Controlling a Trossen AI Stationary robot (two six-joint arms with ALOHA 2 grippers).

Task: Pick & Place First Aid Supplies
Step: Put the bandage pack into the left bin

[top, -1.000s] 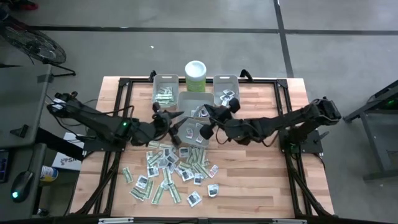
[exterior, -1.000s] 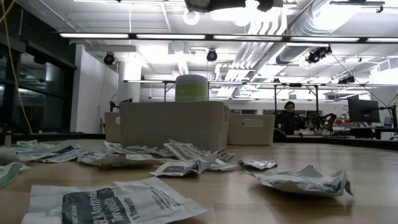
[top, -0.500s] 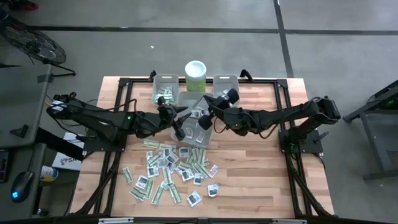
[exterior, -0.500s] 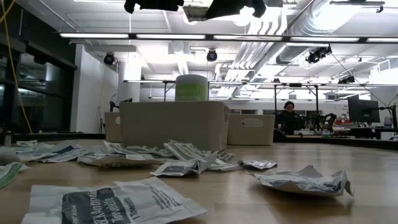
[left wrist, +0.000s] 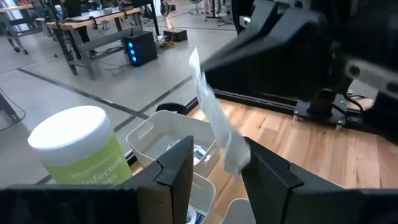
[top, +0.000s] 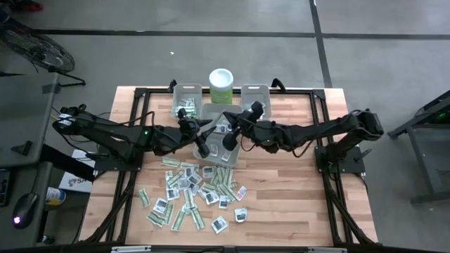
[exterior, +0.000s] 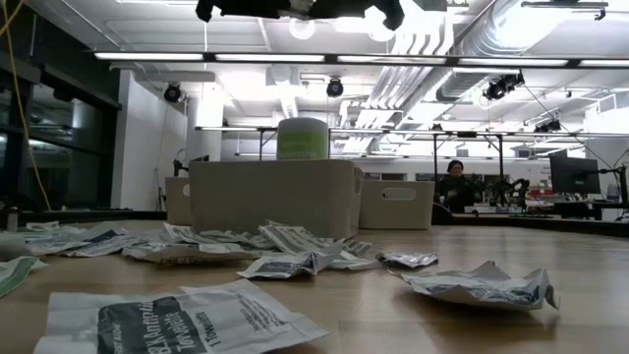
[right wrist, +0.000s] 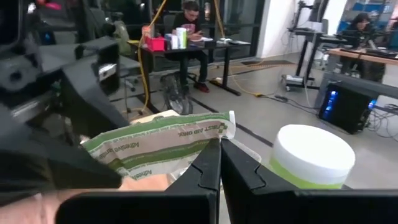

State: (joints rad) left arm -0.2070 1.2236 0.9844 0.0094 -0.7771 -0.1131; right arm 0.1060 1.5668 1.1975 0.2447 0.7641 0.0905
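Both grippers hover close together above the middle grey bin [top: 213,112], well clear of the table. My left gripper [top: 202,138] [left wrist: 217,171] is part open and holds nothing. My right gripper [top: 232,133] [right wrist: 220,163] is shut on a narrow green-white strip packet [right wrist: 158,146] with printed lettering. Many more packets [top: 193,190] lie flat on the wooden table nearer its front edge, and they also show in the low view [exterior: 295,258]. My left gripper has its two fingers parted near the strip packet's loose end. The fingers point about level toward the far bins. My right gripper pinches the strip packet's lower edge near one end [right wrist: 211,138] between its two fingertips. The fingers point about level, coming from the table's right. The packet sticks out sideways from them, lifted clear of the bin and table.
A pale green canister with a white lid [top: 221,86] stands at the far edge between two grey bins [top: 186,98] [top: 254,98] that hold some packets. Bare wood lies at the table's right. A person [exterior: 455,182] sits in the room beyond.
Both grippers have moved toward the table's far edge, over the middle bin, the right one carrying its packet. The left one has also gone a little toward the right, the right one toward the left, so they stand closer together. The right gripper has turned somewhat.
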